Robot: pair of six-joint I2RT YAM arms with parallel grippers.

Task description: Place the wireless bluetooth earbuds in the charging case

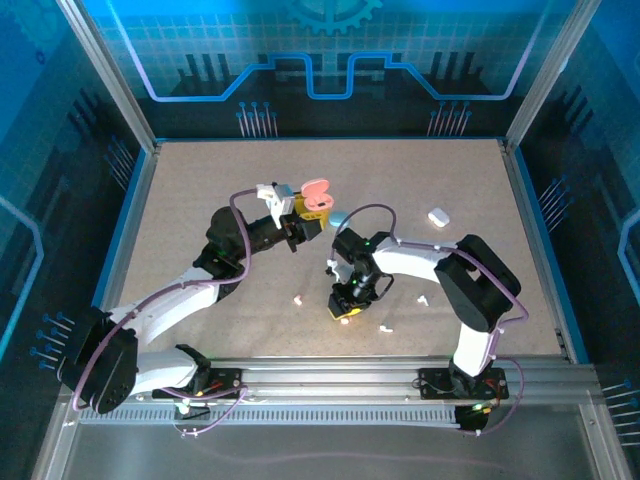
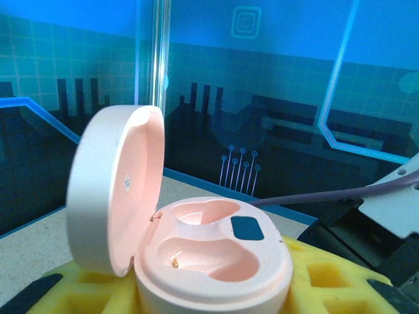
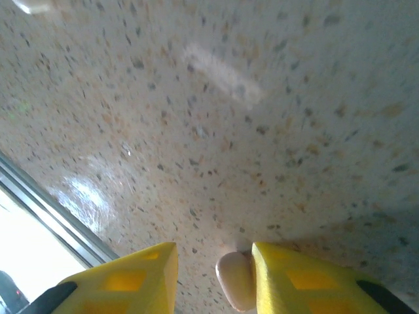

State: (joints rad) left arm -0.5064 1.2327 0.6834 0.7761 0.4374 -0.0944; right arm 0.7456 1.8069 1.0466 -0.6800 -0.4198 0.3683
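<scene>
Right gripper (image 3: 213,265) is pointed down at the tabletop (image 3: 275,131), jaws narrowly parted. One pink earbud (image 3: 234,282) sits between them against its one finger (image 3: 294,278), clear of the other and not clamped, its long axis running roughly along the fingers. Left gripper (image 1: 306,212) is clamped on the pink charging case (image 2: 216,258), base level, lid (image 2: 114,190) swung up and standing open, both wells empty. Count: 3 cases (pink one held, light blue case (image 1: 340,218) just beside it, white case (image 1: 438,215) well off to the right) and 3 pale loose earbuds on the tabletop around the right gripper (image 1: 298,299) (image 1: 384,328) (image 1: 422,299), too small to read their heading.
</scene>
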